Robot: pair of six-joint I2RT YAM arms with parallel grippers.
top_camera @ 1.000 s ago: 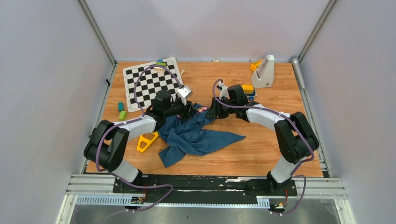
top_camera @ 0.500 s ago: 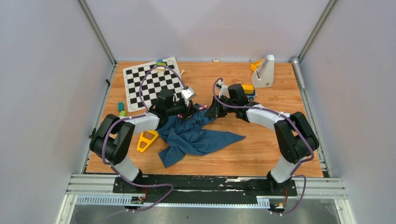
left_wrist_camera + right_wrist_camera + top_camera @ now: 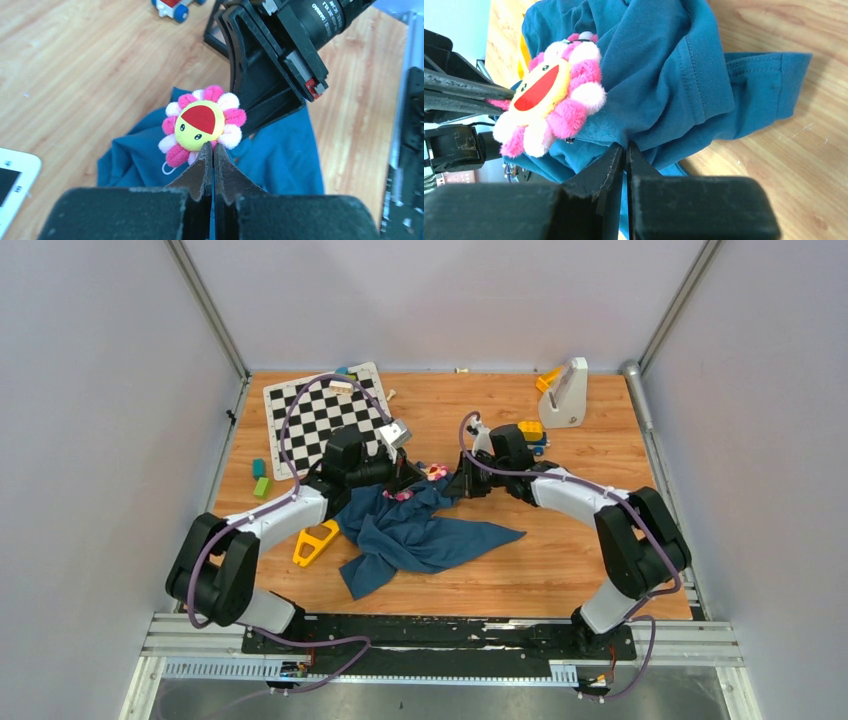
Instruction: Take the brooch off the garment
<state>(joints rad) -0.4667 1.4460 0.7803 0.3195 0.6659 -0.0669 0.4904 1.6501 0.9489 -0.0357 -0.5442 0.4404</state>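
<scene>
The brooch (image 3: pixel 202 125) is a plush flower with pink and white petals round a yellow face with a red mouth. It sits on a raised fold of the blue garment (image 3: pixel 420 535) near the table's middle. My left gripper (image 3: pixel 210 147) is shut, its tips pinching the brooch's lower petals. My right gripper (image 3: pixel 625 146) is shut on a fold of the garment (image 3: pixel 664 65) just beside the brooch (image 3: pixel 549 100). In the top view the brooch (image 3: pixel 436 473) shows between the left gripper (image 3: pixel 410 477) and the right gripper (image 3: pixel 456 486).
A chessboard (image 3: pixel 320 420) lies at the back left with small green blocks (image 3: pixel 260 480) beside it. A yellow plastic piece (image 3: pixel 315 542) lies left of the garment. A white stand (image 3: pixel 565 395) is at the back right. A toy car (image 3: pixel 530 430) sits behind the right gripper.
Both grippers have closed, the left on the brooch and the right on the cloth. The left arm shifted, and the brooch now shows between the two grippers.
</scene>
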